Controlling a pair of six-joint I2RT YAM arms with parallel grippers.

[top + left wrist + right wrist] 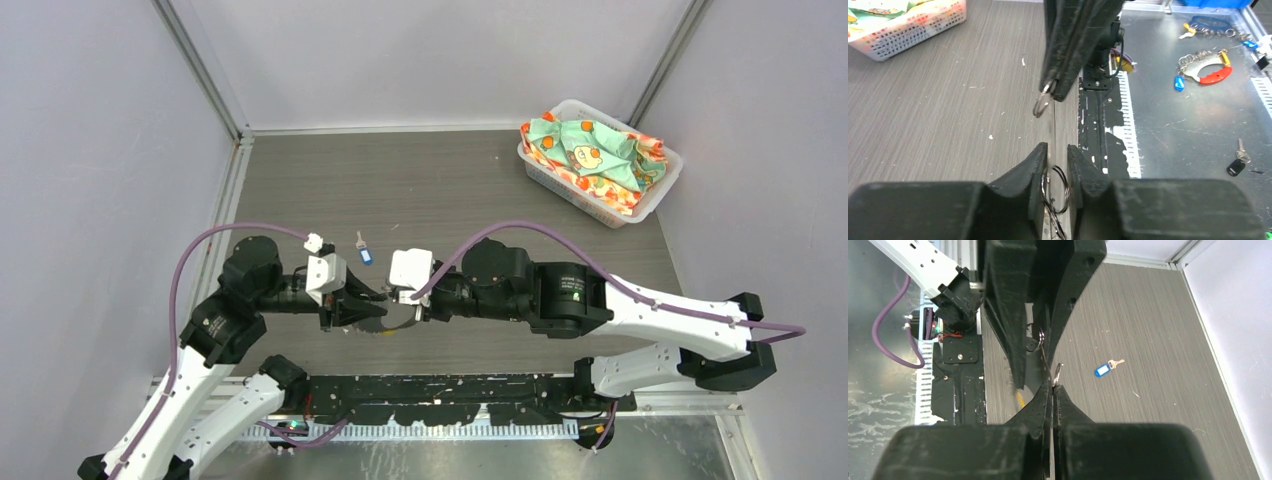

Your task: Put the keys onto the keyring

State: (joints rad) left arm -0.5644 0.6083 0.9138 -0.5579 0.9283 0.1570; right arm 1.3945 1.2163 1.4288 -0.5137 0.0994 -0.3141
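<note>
The keyring (398, 326) hangs as a thin grey band between my two grippers near the table's front edge. My left gripper (1058, 147) is slightly open around its small silver split rings (1057, 184). My right gripper (1053, 384) is shut on a ring (1057, 372) at the other end, and a thin taut strand runs between them. In the top view the left gripper (368, 300) and right gripper (410, 298) face each other tip to tip. The blue-headed key (1103, 370) lies loose on the table just behind them (365, 256). A blurred yellow-orange piece (1019, 399) shows under the left gripper's finger.
A white basket (541, 172) of patterned cloth stands at the back right corner. In front of the table edge runs the black base rail (1096, 80). Beyond it, on a metal shelf, lie spare key bunches (1204, 67) and a black fob (1236, 166).
</note>
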